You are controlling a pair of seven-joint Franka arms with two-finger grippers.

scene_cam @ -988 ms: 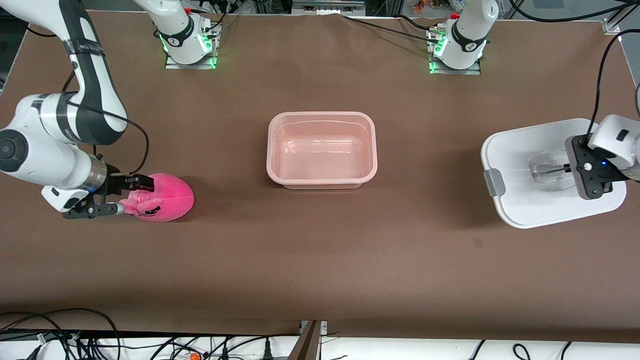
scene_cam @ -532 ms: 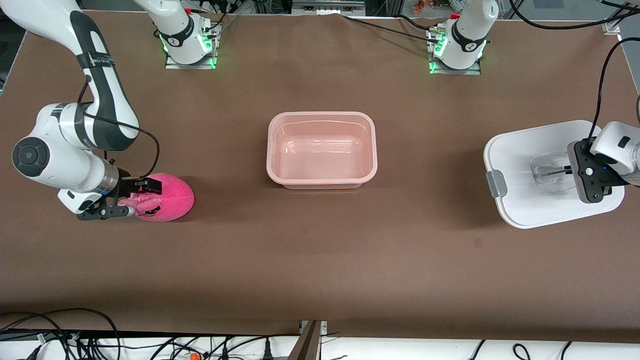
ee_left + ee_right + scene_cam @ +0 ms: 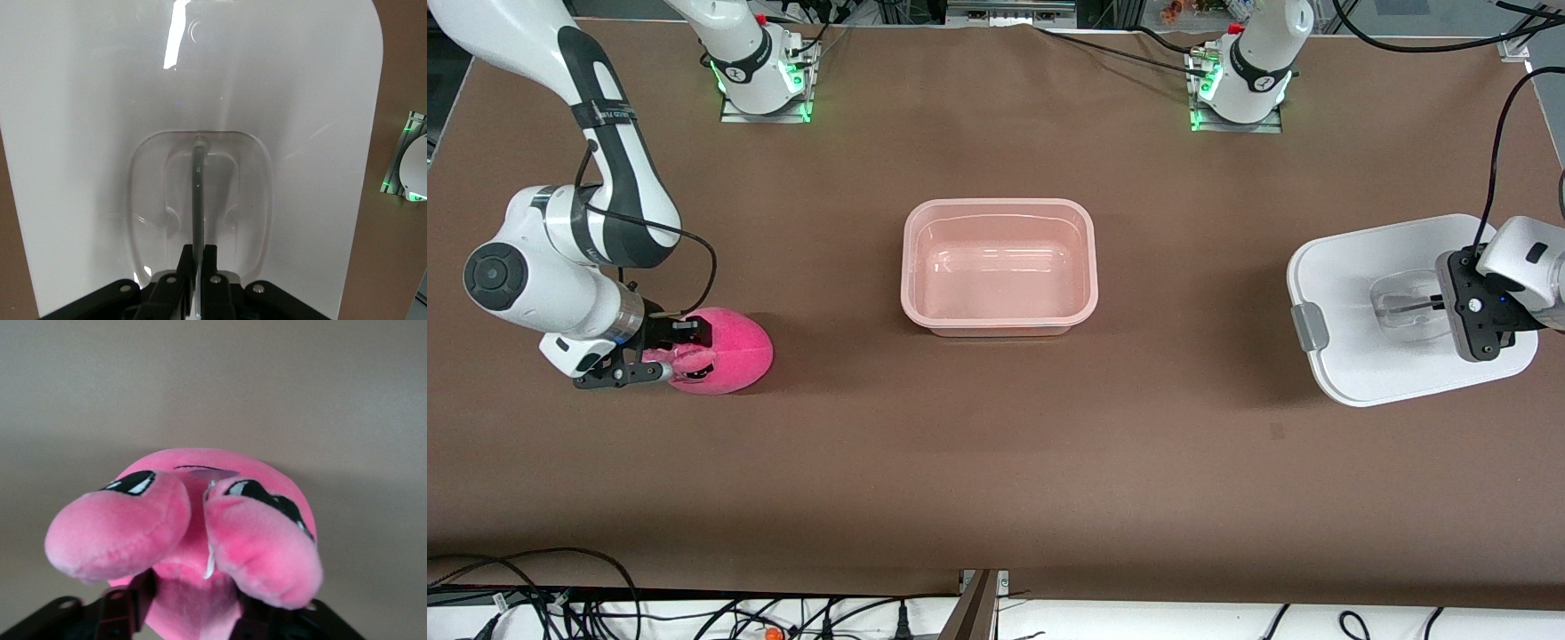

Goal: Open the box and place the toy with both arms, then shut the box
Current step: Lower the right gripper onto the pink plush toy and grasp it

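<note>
The right tool point(image 3: 665, 352) is closing on the plush toy point(image 3: 729, 351) low on the worktop point(image 3: 996, 462), toward the right arm's end from the open pink box point(image 3: 1000, 265). A shallow pinch may slip on lifting. The left tool point(image 3: 1440, 302) stays clamped on the lid's clear handle point(image 3: 198, 193).

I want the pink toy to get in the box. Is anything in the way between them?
Nothing visible is. The toy sits at the right arm's end of the table with the right gripper around it; only bare table lies between it and the open box.
</note>
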